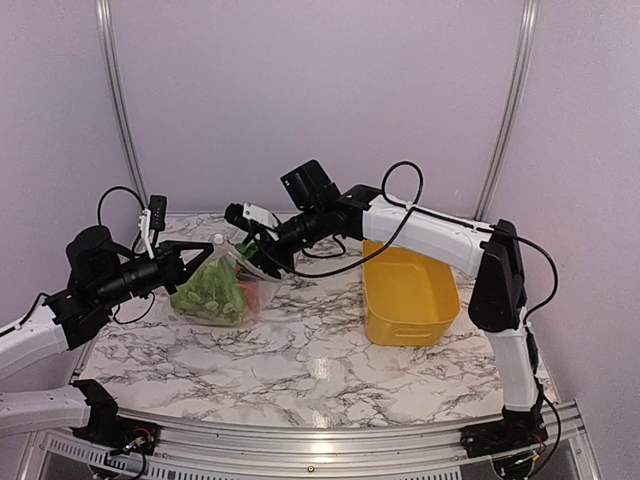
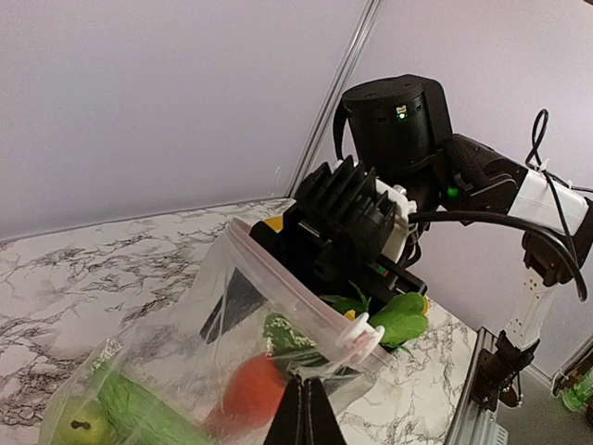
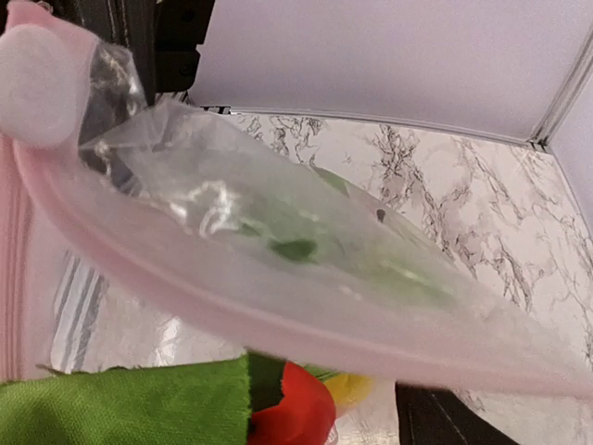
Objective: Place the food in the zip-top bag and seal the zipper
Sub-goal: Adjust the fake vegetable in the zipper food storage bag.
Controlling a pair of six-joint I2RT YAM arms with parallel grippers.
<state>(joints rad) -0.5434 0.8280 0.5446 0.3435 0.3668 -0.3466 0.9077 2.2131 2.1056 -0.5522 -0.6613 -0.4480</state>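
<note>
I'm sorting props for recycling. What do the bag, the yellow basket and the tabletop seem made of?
Zip-top bag: thin clear soft plastic, glossy; it crinkles and food shows through. Yellow basket: probably rigid moulded plastic, smooth even walls. Table: glossy marble pattern with glare; stone or laminate, unclear.

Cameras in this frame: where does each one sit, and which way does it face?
Top external: above and behind the bases, looking down the marble table at the zip-top bag and yellow basket; both arms show.
Left wrist: low, facing the right arm across the bag's mouth; left gripper pinches the bag's edge.
Right wrist: against the pink zipper; toy food below; own fingers unclear.
Shared: all three see the bag.
</note>
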